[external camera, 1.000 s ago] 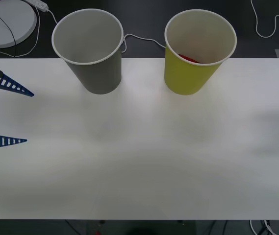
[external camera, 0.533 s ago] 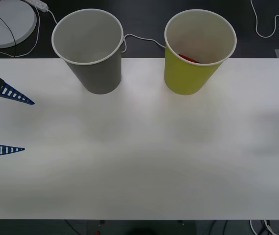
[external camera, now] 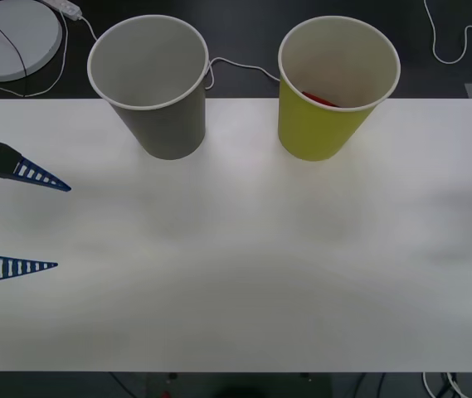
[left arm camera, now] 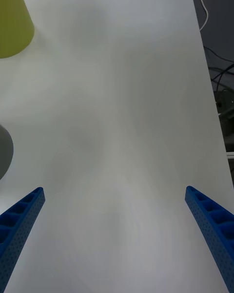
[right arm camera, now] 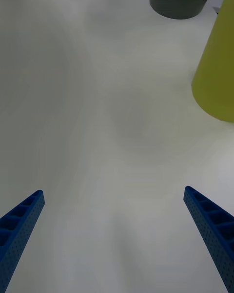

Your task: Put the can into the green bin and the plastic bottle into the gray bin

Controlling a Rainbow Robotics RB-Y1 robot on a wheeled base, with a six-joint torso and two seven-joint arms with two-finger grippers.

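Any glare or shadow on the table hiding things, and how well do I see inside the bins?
Front view: the table is evenly bright with soft mottled shading; a red sliver shows inside the green bin, and the gray bin interior reads pale. Wrist views: faint shadows, the bins cut off at the edges.

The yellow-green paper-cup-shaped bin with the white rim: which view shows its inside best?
The front view: it looks down into the yellow-green bin, past the white rim, to something red low inside. The right wrist view shows part of its outer wall, and the left wrist view shows a corner of its wall.
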